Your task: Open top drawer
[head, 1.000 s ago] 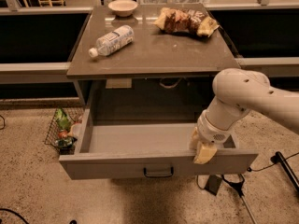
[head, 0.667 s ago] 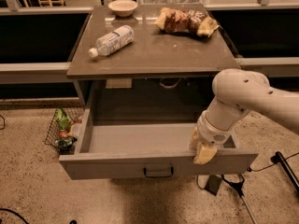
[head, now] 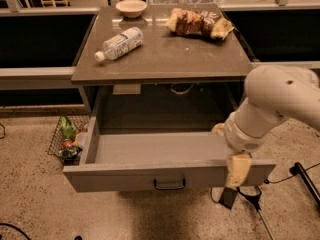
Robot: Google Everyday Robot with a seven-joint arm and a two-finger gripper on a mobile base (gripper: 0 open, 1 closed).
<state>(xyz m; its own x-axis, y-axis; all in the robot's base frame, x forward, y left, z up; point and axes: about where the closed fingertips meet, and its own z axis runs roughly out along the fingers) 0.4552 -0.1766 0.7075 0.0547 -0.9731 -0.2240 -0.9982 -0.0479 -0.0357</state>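
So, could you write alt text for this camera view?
The top drawer of a grey-brown table stands pulled open, the robot's end effector at the right end of its front panel. A water bottle, bowl and snack bags lie on top.

A speckled beige floor (head: pixel 30 204) lies under warm, dim light, with a wire basket (head: pixel 56 143) on it at the left and a black stand leg (head: pixel 306 178) at the right. A grey-brown tabletop (head: pixel 165 54) stands before a long grey ledge (head: pixel 35 76) with dark recesses behind. The gripper (head: pixel 239 170) hangs low at the right, below the tabletop.
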